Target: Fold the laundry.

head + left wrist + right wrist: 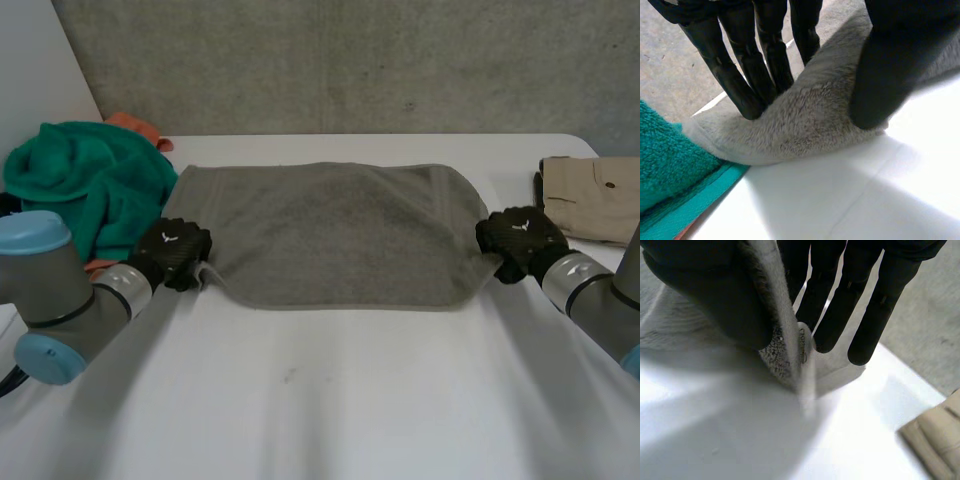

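A grey towel (330,235) lies spread out across the middle of the white table (330,400). My left hand (172,250) rests at its near left corner. In the left wrist view its straight fingers (740,85) and its thumb (890,65) stand apart, and both touch a soft hump of the towel's edge (810,125) between them. My right hand (517,240) is at the near right corner. In the right wrist view its thumb (715,300) pinches the raised towel corner (785,355) against the fingers (865,315).
A heap of green towel (85,185) lies at the back left, close beside my left hand (670,165), with an orange cloth (135,128) behind it. A folded beige garment (595,198) sits at the right edge, near my right hand (935,440).
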You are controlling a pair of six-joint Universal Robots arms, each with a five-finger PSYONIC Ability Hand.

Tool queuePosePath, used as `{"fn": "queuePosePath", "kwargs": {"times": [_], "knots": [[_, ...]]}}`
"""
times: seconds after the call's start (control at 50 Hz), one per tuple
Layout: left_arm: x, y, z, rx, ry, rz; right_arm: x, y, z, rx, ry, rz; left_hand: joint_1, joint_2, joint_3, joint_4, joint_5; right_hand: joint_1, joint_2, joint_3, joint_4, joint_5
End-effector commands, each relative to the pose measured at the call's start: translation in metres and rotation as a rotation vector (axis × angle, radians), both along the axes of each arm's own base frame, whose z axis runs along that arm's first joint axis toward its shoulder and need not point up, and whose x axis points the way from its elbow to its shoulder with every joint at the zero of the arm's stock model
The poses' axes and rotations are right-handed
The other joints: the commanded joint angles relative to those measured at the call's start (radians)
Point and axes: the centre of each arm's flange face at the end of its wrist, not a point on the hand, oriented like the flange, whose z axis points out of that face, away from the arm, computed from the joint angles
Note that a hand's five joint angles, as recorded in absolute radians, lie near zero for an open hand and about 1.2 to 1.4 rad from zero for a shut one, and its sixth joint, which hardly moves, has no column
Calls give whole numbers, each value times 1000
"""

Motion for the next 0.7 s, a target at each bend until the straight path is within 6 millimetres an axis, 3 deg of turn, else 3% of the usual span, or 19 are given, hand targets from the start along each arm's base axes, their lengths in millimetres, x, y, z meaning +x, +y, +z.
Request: {"fn": "queuePosePath", "kwargs": {"times": [0.02, 0.2, 0.28, 0.38, 0.46, 0.58, 0.64, 0.66, 0.7], "knots": [[-3, 10, 13, 19, -21, -3, -3, 1, 4, 20, -15, -24, -209, -237, -251, -248, -249, 256, 219, 207, 199, 238], [-25, 25, 11, 29, -27, -12, -11, -2, 7, 15, -13, -58, -334, -361, -375, -372, -374, 256, 219, 207, 199, 238], [-28, 15, 7, 2, -38, 31, -11, -1, 7, 16, -10, -59, -325, -353, -367, -363, -365, 256, 219, 207, 199, 238], [-23, -1, 1, -18, -62, 114, -14, -4, 10, 4, -6, -74, -187, -215, -229, -225, -227, 256, 219, 207, 199, 238], [-7, -15, 2, -44, -99, 211, -23, -10, 15, -9, 6, -127, -166, -194, -208, -205, -206, 256, 219, 207, 199, 238], [0, -12, 1, -49, -137, 210, -25, -9, 18, 6, 19, -153, -163, -191, -205, -202, -203, 256, 219, 207, 199, 238], [3, -12, 3, -61, -138, 199, -23, -6, 19, 8, 28, -144, 44, 16, 2, 6, 4, 256, 219, 207, 199, 238], [4, -11, 7, -74, -128, 192, -22, -5, 19, 9, 30, -140, 324, 296, 282, 286, 284, 256, 219, 207, 199, 238], [5, -11, 13, -94, -119, 193, -16, 0, 21, 5, 41, -123, 575, 547, 533, 537, 535, 256, 219, 207, 199, 238]]}}
